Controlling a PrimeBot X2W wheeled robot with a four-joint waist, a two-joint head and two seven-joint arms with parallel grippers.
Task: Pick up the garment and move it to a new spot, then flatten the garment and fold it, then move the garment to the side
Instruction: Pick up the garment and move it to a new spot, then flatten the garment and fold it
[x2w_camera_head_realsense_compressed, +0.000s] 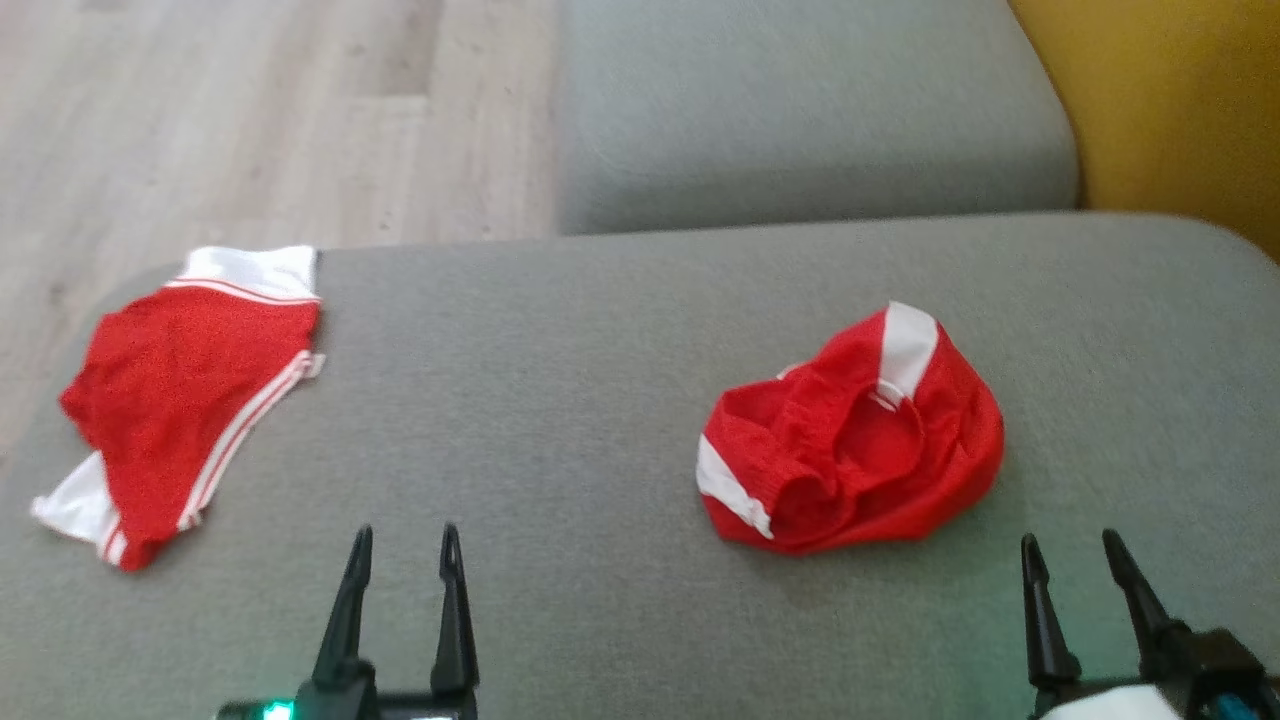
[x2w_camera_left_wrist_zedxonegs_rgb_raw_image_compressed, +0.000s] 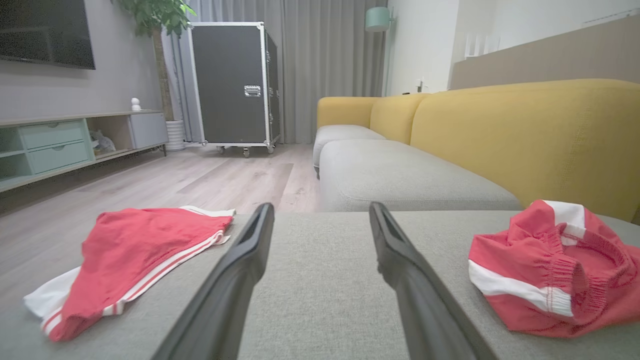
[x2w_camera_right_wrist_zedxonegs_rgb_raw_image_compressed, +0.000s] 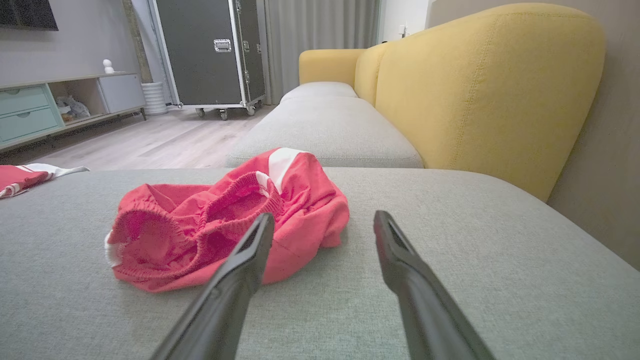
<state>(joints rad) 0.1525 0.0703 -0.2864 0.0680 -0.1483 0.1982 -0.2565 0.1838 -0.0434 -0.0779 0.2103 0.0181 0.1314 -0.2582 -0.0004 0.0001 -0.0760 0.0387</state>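
A crumpled red garment (x2w_camera_head_realsense_compressed: 855, 440) with white panels and an elastic waistband lies bunched on the grey cushion (x2w_camera_head_realsense_compressed: 560, 400), right of centre; it also appears as the red heap (x2w_camera_left_wrist_zedxonegs_rgb_raw_image_compressed: 555, 270) and the red heap (x2w_camera_right_wrist_zedxonegs_rgb_raw_image_compressed: 225, 220). A second red garment (x2w_camera_head_realsense_compressed: 180, 395) with white stripes lies spread near the cushion's left edge, seen too as the flat red piece (x2w_camera_left_wrist_zedxonegs_rgb_raw_image_compressed: 135, 260). My left gripper (x2w_camera_head_realsense_compressed: 405, 540) stands open near the front edge, between the two garments, touching neither. My right gripper (x2w_camera_head_realsense_compressed: 1070, 545) is open just right of and short of the crumpled garment, holding nothing.
A second grey seat cushion (x2w_camera_head_realsense_compressed: 810, 110) lies beyond, with the yellow backrest (x2w_camera_head_realsense_compressed: 1170, 100) along the right. Wooden floor (x2w_camera_head_realsense_compressed: 250, 120) drops off past the cushion's left and far-left edges. A black wheeled case (x2w_camera_left_wrist_zedxonegs_rgb_raw_image_compressed: 232, 82) and a low cabinet (x2w_camera_left_wrist_zedxonegs_rgb_raw_image_compressed: 60, 140) stand across the room.
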